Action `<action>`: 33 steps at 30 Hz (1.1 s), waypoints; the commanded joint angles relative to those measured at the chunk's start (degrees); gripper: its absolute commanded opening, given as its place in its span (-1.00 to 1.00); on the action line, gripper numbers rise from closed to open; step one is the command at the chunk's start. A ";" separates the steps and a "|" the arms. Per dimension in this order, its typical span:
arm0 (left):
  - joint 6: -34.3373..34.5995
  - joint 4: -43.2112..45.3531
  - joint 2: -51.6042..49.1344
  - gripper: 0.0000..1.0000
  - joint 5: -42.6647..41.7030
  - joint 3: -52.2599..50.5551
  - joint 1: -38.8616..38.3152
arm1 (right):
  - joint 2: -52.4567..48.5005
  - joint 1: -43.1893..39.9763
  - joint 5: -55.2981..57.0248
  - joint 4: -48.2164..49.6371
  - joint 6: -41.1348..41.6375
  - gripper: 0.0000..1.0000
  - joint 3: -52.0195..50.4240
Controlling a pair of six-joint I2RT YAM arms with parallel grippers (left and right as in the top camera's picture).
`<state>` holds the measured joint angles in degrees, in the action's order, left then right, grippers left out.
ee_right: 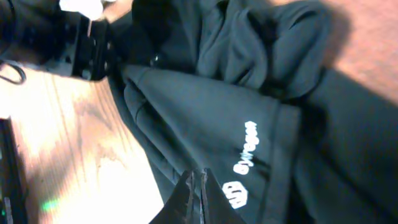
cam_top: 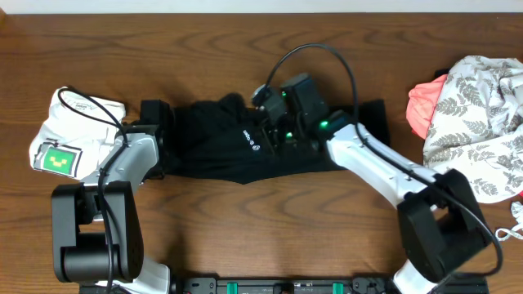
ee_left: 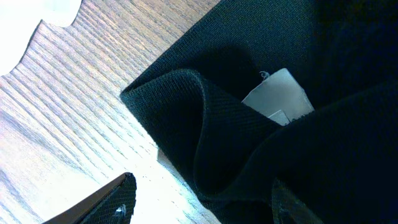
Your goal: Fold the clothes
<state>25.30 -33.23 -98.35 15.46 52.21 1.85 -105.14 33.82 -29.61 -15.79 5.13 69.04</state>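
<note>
From overhead, the black garment (cam_top: 212, 139) lies crumpled mid-way across the table (cam_top: 245, 49), between the arms, its small white logo (cam_top: 252, 140) unreadable. The left wrist view shows a white tag (ee_left: 280, 99) with no legible print, and the left gripper (ee_left: 205, 208) spread open. In the right wrist view, white lettering (ee_right: 242, 165) is too blurred to read, and the right gripper (ee_right: 196, 186) is clenched against the cloth.

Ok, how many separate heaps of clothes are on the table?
3: a white heap far left, the black garment in the centre, a floral-and-pink heap far right. More may be hidden.
</note>
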 commanded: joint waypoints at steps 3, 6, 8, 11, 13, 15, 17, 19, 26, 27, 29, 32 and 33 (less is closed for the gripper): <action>-0.52 -2.19 -3.02 0.40 3.06 -3.34 1.36 | -7.56 1.99 1.51 -0.26 0.61 -0.93 -0.28; -0.52 -2.54 -3.04 0.40 3.04 -3.34 1.36 | -9.92 1.84 4.17 -0.46 2.82 -0.95 -0.28; -0.52 -2.82 -3.02 0.40 3.06 -3.34 1.36 | -10.86 1.46 5.09 -0.50 3.06 -0.93 -0.28; 0.02 -3.82 -2.99 0.40 3.04 -3.34 1.36 | -11.06 0.66 8.94 -1.66 5.27 -0.91 -0.28; 0.35 -3.78 -2.56 0.40 3.02 -3.32 1.36 | -11.02 0.17 9.46 -2.25 5.53 -0.90 -0.28; 0.33 -3.74 -1.31 0.41 2.58 -3.06 1.33 | -10.99 0.11 8.94 -2.49 4.96 -0.89 -0.26; 0.24 -3.72 1.14 0.40 0.90 -2.49 1.36 | -10.62 0.17 7.15 -2.25 3.67 -0.82 -0.15; -0.98 -3.06 4.44 0.41 -0.90 -2.12 1.36 | -9.75 0.22 5.31 -2.38 2.91 -0.69 0.68; -2.75 1.44 15.69 0.58 -3.48 -1.79 1.36 | -2.12 0.22 4.63 -3.91 1.97 -0.30 7.28; -2.75 2.73 16.57 0.59 -3.48 -1.79 1.36 | -1.16 0.22 5.97 -3.76 1.86 -0.23 8.07; -2.80 5.73 17.22 0.63 -3.48 -1.79 1.36 | -0.55 0.22 8.09 -3.67 1.84 -0.12 9.44; -2.80 11.34 16.24 0.68 -3.87 -1.79 1.36 | -1.05 0.26 8.39 -2.38 1.40 -0.09 9.94; -3.78 14.03 15.30 0.68 -5.88 -1.79 1.36 | -1.84 0.55 8.15 -1.84 1.38 -0.09 9.94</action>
<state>23.29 -22.59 -81.41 11.94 50.19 2.92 -105.65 34.35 -22.79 -17.78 7.51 79.09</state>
